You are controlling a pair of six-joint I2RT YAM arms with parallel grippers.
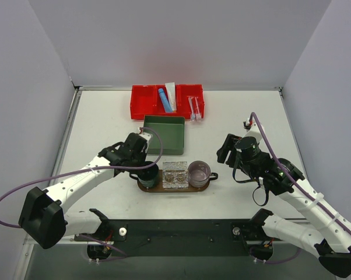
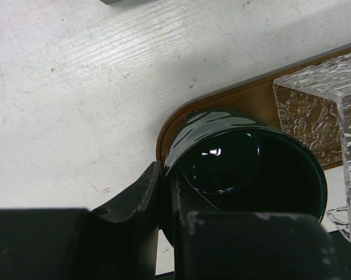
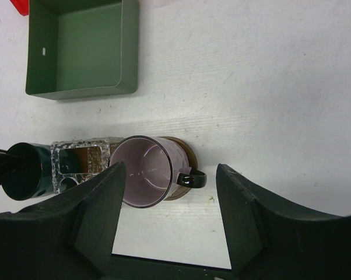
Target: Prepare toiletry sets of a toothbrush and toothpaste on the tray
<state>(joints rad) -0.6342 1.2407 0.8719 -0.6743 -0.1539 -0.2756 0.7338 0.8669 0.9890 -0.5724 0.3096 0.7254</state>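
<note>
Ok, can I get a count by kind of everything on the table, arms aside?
Mugs: 2 (dark green mug, lilac mug)
Tubes: 2 (blue tube, white tube)
Toothbrushes: 2
Clear holder: 1
Tray: 1
Green box: 1
Red bin: 1
Total: 10

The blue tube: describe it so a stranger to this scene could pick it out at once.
At the far side of the table, a red divided bin sits behind the green box. Two small tubes lie side by side in its middle compartment. The blue tube is the left one, the only blue thing there; its neighbour, the white tube, is pale.
</note>
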